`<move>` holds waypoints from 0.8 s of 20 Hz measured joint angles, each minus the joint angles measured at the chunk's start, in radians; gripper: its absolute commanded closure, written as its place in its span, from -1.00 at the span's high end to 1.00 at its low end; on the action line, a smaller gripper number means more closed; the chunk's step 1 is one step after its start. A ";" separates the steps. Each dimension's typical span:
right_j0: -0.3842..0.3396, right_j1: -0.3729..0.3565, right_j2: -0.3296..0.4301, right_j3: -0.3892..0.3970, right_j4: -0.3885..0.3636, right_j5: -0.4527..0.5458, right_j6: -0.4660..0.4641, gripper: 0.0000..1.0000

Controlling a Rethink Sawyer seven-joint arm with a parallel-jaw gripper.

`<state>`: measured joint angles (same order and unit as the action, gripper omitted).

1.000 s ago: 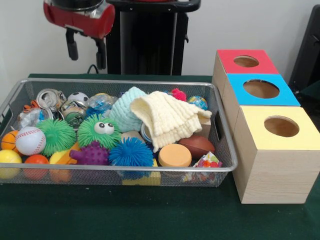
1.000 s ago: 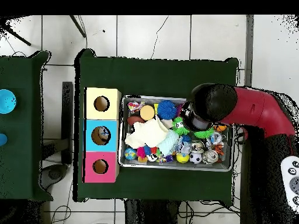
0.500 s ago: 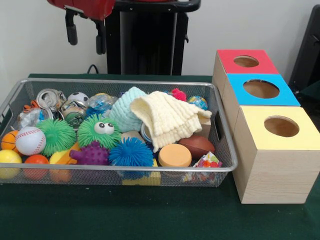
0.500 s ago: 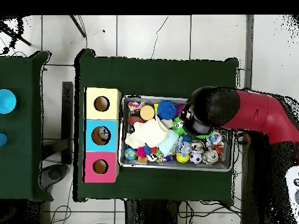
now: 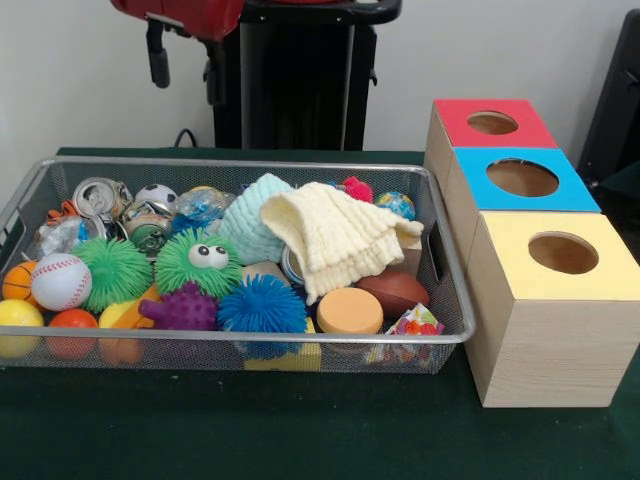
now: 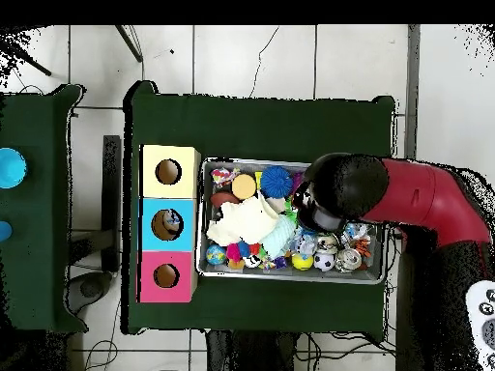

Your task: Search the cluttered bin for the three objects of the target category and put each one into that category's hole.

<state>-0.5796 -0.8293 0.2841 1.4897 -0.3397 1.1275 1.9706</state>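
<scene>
While the bin [image 5: 240,165] runs lengthwise left to right, the end effector [image 5: 186,68] hangs open, empty.

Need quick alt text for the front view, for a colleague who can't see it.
The open gripper hangs empty above a wire bin crammed with balls, cans and a cream cloth. Red, blue and yellow hole boxes stand beside it.

No readable text, labels, brands or numbers anywhere: the crushed can [image 5: 100,195] and the small printed packet [image 5: 415,322] in the wire bin [image 5: 240,345] carry markings too small and blurred to make out, and the three boxes bear none.
</scene>
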 measured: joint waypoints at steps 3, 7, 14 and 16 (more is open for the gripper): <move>0.001 -0.026 0.000 0.040 0.001 -0.009 0.000 1.00; 0.003 -0.046 0.000 0.061 0.002 -0.009 0.000 1.00; 0.013 -0.055 0.000 0.079 0.006 -0.009 0.000 1.00; 0.018 -0.047 0.000 0.079 0.006 -0.009 0.000 1.00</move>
<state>-0.5621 -0.8758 0.2838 1.5683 -0.3335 1.1188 1.9706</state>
